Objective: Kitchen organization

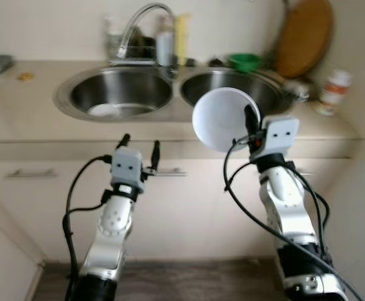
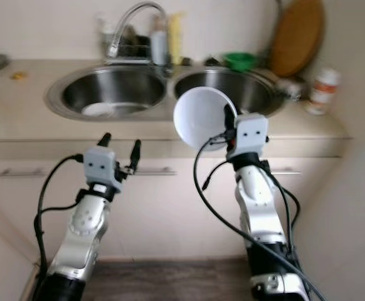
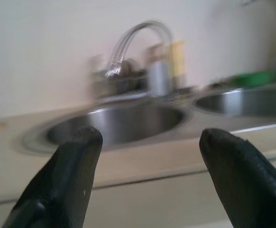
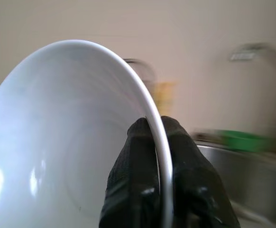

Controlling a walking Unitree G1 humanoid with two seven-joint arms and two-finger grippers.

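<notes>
My right gripper [image 1: 250, 119] is shut on the rim of a white bowl [image 1: 223, 119], held up on its side in front of the counter edge, just short of the right sink basin [image 1: 258, 88]. In the right wrist view the two fingers [image 4: 140, 156] pinch the bowl's rim [image 4: 57, 133]. My left gripper [image 1: 140, 148] is open and holds nothing, raised in front of the cabinet below the left sink basin [image 1: 120, 94]. The left wrist view looks past its open fingers [image 3: 67, 175] at that basin [image 3: 124, 123] and the faucet [image 3: 133, 42].
A white dish [image 1: 104, 110] lies in the left basin. Behind the sinks stand the faucet [image 1: 142, 25], bottles [image 1: 165, 44], a green bowl [image 1: 244, 61] and a wooden board [image 1: 305, 34]. A white jar [image 1: 333, 91] stands at the counter's right end. Cabinet handles [image 1: 29, 172] lie below.
</notes>
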